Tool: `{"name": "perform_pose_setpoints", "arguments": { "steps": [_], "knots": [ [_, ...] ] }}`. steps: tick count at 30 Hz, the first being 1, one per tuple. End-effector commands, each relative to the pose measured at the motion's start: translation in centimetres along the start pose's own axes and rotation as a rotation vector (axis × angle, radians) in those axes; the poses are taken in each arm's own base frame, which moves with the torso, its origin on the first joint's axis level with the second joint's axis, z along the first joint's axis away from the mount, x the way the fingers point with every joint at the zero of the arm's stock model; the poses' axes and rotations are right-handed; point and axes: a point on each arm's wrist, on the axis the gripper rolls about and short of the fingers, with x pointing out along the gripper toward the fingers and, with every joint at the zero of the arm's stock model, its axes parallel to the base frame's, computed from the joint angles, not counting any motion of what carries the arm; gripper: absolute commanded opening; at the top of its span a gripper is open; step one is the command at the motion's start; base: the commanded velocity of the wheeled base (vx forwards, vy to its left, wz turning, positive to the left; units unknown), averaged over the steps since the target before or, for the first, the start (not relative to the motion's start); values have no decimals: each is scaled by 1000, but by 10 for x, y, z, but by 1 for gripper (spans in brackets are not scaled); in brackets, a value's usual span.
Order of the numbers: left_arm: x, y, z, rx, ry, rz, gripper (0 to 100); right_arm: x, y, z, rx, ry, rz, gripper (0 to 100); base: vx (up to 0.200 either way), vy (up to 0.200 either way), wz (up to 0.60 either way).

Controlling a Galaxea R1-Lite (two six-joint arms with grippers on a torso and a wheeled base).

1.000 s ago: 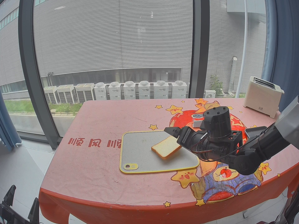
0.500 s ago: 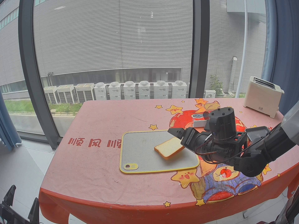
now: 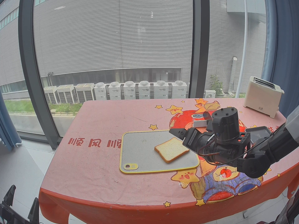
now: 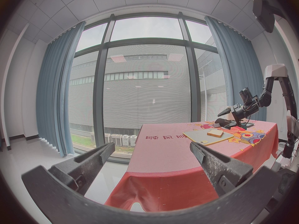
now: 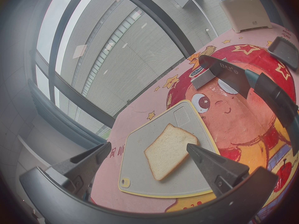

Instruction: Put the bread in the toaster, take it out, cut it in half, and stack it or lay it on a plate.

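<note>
We see our right gripper (image 3: 179, 138) with its fingers spread and holding nothing, just beside the edge of the bread (image 3: 171, 149). The bread lies flat on the cutting board (image 3: 137, 153) below the fingers. The knife (image 5: 230, 73) rests behind this gripper, and the toaster (image 3: 263, 96) stands well beyond it. Our left gripper (image 4: 149, 148) hangs released too, low beside the table (image 3: 102, 184) and well apart from the bread.

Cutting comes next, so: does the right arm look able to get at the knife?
Probably yes: the right gripper is open and empty, and the knife lies close beside it with nothing covering it.
</note>
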Motion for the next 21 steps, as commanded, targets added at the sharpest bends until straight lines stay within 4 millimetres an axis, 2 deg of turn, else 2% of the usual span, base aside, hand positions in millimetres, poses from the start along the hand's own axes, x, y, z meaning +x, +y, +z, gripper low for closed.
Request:
{"name": "perform_pose_setpoints", "arguments": {
  "steps": [1,21],
  "knots": [
    [0,0,-5,1,2,0,100,-3,0,0,-1,0,3,100,0,0,0],
    [0,0,-5,-1,2,0,100,-10,3,0,-20,-22,0,100,0,0,0]
  ]
}}
